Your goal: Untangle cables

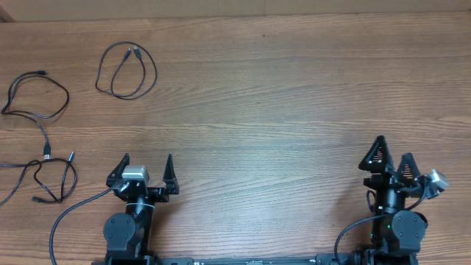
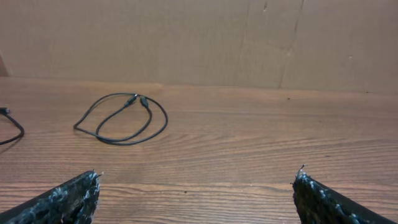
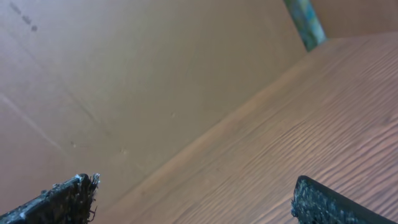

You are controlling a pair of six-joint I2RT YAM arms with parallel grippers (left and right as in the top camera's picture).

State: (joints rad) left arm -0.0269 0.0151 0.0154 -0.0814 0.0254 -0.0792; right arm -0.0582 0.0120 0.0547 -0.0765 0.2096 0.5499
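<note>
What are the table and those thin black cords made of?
Table: wood or wood-look laminate, matte, with visible brown grain lines. Cords: probably rubber- or plastic-coated wire, smooth black, bending in loose loops; their small plug ends look greyish, perhaps metal.
</note>
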